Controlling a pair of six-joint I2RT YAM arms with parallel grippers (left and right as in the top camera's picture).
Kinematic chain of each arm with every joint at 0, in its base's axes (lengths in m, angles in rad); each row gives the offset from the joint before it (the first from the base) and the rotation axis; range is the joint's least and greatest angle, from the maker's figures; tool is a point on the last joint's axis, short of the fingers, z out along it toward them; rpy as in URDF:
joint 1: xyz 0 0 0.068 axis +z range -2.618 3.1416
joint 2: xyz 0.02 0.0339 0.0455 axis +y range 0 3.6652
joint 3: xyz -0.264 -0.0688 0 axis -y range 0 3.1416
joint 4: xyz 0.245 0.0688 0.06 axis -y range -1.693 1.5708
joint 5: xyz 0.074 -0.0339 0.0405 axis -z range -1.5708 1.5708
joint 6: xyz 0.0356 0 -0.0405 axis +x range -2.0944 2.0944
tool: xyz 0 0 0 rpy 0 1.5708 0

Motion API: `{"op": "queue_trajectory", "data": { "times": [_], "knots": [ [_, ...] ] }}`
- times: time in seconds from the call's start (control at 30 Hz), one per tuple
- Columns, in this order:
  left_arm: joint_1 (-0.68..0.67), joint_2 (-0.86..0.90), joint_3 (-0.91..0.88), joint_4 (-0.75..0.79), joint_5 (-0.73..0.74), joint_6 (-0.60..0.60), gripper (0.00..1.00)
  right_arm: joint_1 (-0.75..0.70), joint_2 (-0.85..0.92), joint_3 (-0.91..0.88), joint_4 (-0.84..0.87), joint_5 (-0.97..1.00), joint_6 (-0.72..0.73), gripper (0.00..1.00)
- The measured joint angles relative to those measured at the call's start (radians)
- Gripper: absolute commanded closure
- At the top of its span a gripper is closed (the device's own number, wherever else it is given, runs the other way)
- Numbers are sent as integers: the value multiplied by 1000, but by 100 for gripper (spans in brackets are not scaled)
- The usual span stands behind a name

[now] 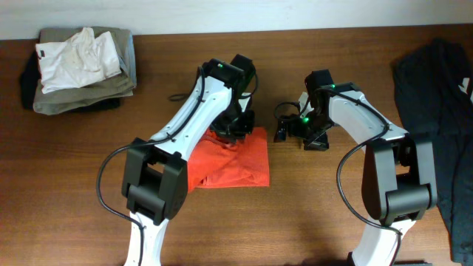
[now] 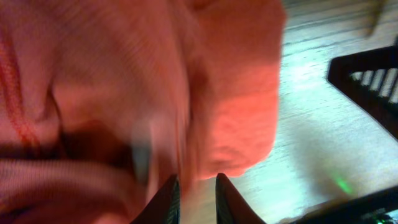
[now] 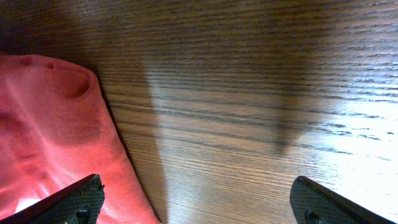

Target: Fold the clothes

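The red-orange T-shirt (image 1: 235,161) lies folded into a small, rumpled rectangle at the table's middle. My left gripper (image 1: 235,127) is at the shirt's far edge. In the left wrist view its fingers (image 2: 198,190) are drawn close together with a narrow gap, and blurred orange cloth (image 2: 124,93) sits right at and between the tips, but they are opening, not pinching it. My right gripper (image 1: 293,130) hovers over bare wood just right of the shirt. Its fingers (image 3: 199,199) are wide open and empty, with the shirt's edge (image 3: 50,124) beside the left finger.
A pile of khaki-grey folded garments (image 1: 111,89) with a white top (image 1: 77,58) on it sits at the back left. A dark garment (image 1: 436,96) lies along the right edge. A thin black cable (image 1: 177,97) lies behind the left arm.
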Motion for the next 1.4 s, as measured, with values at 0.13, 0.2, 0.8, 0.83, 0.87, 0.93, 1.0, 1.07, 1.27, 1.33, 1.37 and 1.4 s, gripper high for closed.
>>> {"op": "queue_trajectory", "data": {
  "times": [0.13, 0.2, 0.8, 0.83, 0.87, 0.93, 1.0, 1.07, 1.27, 1.33, 1.37, 1.4],
  "knots": [
    [-13, 0, 0, 46, 50, 0, 86, 0, 0, 0, 0, -4, 0, 1],
    [-13, 0, 0, 58, 66, 1, 94, 0, 0, 0, 0, -4, 0, 1],
    [205, -169, -121, 0, 6, 174, 20, 0, 0, 0, 29, -52, 4, 1],
    [204, -169, -172, 19, 26, 177, 20, 0, 0, -1, 29, -52, 5, 1],
    [205, -169, -220, 26, 42, 182, 20, 0, 0, -1, 29, -53, 5, 1],
    [206, -168, -296, 41, 57, 193, 21, 0, 0, 0, 30, -53, 4, 1],
    [206, -166, -355, 68, 68, 203, 54, 0, 0, -1, 30, -52, 4, 1],
    [203, -166, -363, 93, 105, 232, 91, 0, 0, -1, 30, -52, 5, 1],
    [118, -166, -363, 134, 314, 310, 99, 0, 0, -1, 34, -52, 4, 1],
    [74, -168, -363, 135, 381, 332, 59, 0, 0, -1, 40, -52, 4, 1],
    [49, -180, -363, 137, 409, 346, 58, 0, 0, -1, 48, -52, 6, 1],
    [39, -194, -363, 137, 424, 352, 57, 0, 0, -1, 51, -52, 8, 1]
  ]
}}
